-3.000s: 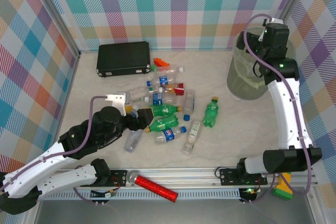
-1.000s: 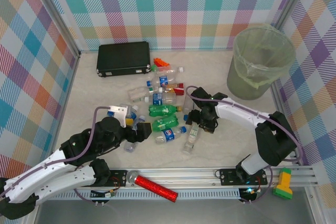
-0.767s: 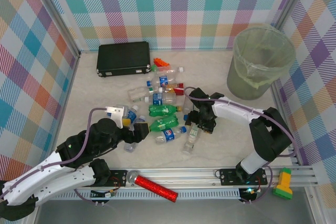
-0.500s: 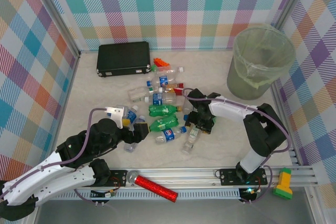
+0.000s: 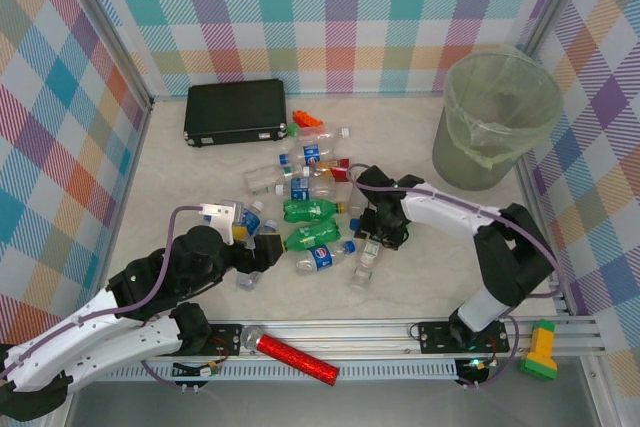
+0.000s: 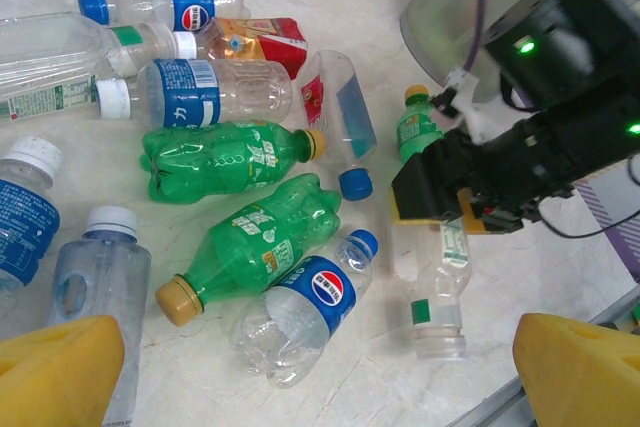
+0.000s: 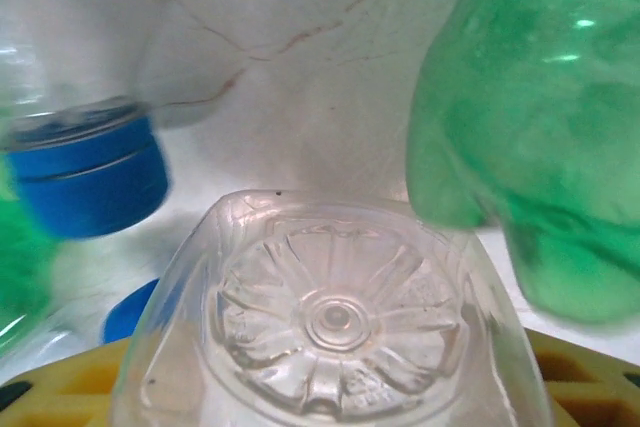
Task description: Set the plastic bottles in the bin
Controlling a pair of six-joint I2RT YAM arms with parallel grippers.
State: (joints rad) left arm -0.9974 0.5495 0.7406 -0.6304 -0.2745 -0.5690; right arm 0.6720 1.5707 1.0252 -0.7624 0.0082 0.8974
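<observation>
While the left jaws hang wide open, their yellow pads (image 6: 60,372) well apart over the near edge of the plastic bottles (image 5: 310,210), the right jaws sit low at the right side of that heap. They straddle the base of a clear bottle (image 7: 335,347) that lies on the surface (image 5: 440,267) with a green bottle (image 7: 520,137) just beside it; whether they pinch it or only flank it I cannot tell. The bin (image 5: 470,162) stands upright near the far right corner, well apart from the heap.
</observation>
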